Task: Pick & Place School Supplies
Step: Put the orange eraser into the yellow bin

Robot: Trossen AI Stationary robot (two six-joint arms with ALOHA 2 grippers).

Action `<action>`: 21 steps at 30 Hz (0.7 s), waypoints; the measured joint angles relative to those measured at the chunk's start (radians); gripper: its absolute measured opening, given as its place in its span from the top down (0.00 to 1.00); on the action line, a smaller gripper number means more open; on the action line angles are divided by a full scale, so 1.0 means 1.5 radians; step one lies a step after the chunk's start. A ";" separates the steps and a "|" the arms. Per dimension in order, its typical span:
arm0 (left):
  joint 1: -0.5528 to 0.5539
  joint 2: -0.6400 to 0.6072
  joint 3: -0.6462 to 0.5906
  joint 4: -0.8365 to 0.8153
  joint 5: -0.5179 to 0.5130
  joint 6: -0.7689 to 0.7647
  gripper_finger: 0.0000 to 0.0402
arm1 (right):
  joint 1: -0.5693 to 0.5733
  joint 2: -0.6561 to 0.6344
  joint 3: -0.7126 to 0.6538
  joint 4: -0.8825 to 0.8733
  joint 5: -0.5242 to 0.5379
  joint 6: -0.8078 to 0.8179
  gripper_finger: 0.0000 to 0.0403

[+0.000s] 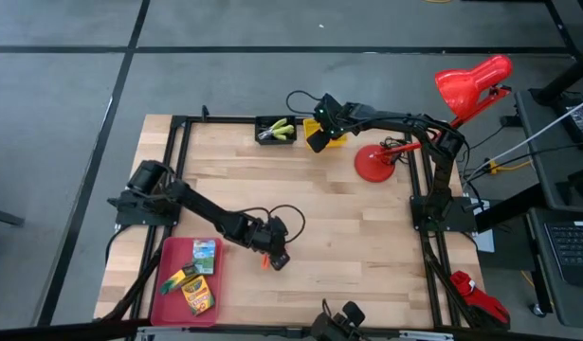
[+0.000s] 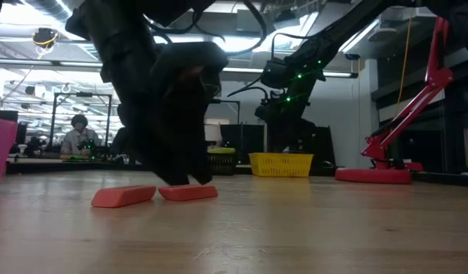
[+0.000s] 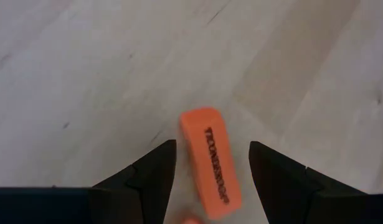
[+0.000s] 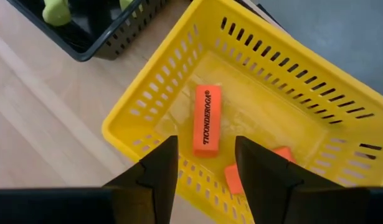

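An orange eraser [image 3: 210, 165] lies flat on the wooden table, and my left gripper [image 3: 213, 144] hangs over it, open, one finger on each side without touching. A second orange eraser [image 2: 123, 195] lies just beside the first [image 2: 188, 192]. My right gripper [image 4: 207, 140] hangs open and empty above the yellow bin [image 4: 147, 102], where two orange erasers lie on the floor. Lime-green-handled tools [image 1: 280, 129] rest in the black bin [image 1: 275, 137]. Three crayon boxes [image 1: 198, 296] lie in the red tray [image 1: 168, 294].
A red desk lamp [image 1: 471, 80] stands on its round base [image 1: 376, 163] at the table's far right, close to the right arm. The two bins sit side by side at the far edge. The red tray fills the near left corner. Bare wood lies between.
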 joint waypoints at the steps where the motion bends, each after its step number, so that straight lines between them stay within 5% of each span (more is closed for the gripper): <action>1: -0.001 0.006 0.001 0.006 -0.003 0.000 0.50 | 0.001 0.000 0.000 0.000 0.000 -0.001 0.60; 8: 0.004 0.032 0.003 0.011 -0.006 -0.043 0.56 | 0.005 -0.001 0.000 0.000 -0.034 -0.001 0.60; 17: 0.022 0.031 0.004 -0.025 -0.006 -0.041 0.95 | 0.062 -0.047 0.000 -0.028 -0.052 0.023 0.60; 21: 0.022 0.030 0.003 -0.029 -0.022 -0.037 0.97 | 0.112 -0.084 0.000 -0.057 -0.050 0.041 0.60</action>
